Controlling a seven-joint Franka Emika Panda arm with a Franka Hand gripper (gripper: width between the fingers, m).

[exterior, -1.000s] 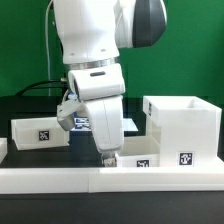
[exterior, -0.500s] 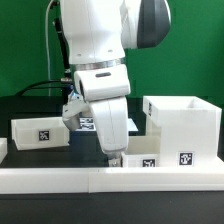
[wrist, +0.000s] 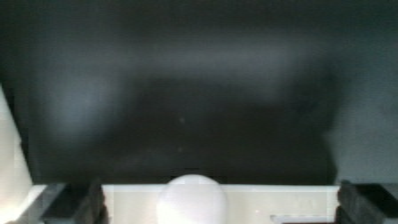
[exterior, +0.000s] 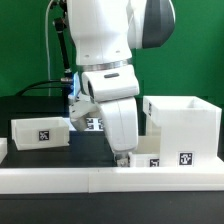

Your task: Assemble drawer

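Observation:
The drawer's tall white shell (exterior: pixel 181 128) stands at the exterior view's right, a tag on its front. One shallow tray (exterior: pixel 41 132) lies at the left. The other tray (exterior: pixel 148 160) lies beside the shell, just behind the front rail. My gripper (exterior: pixel 123 157) hangs low at this tray's left end, partly hiding it. In the wrist view the gripper (wrist: pixel 214 212) is open, with a dark finger (wrist: pixel 61 205) on either side of the white tray (wrist: pixel 285 198) and its rounded knob (wrist: pixel 192 194). Nothing is held.
A long low white rail (exterior: pixel 100 181) runs along the table's front edge. The marker board (exterior: pixel 96 123) lies flat behind the arm. A black cable hangs at the back left against the green wall.
The arm has moved toward the exterior view's right, the gripper pushing the tray beside the shell. The jaws have stayed open. That tray has moved to the right too.

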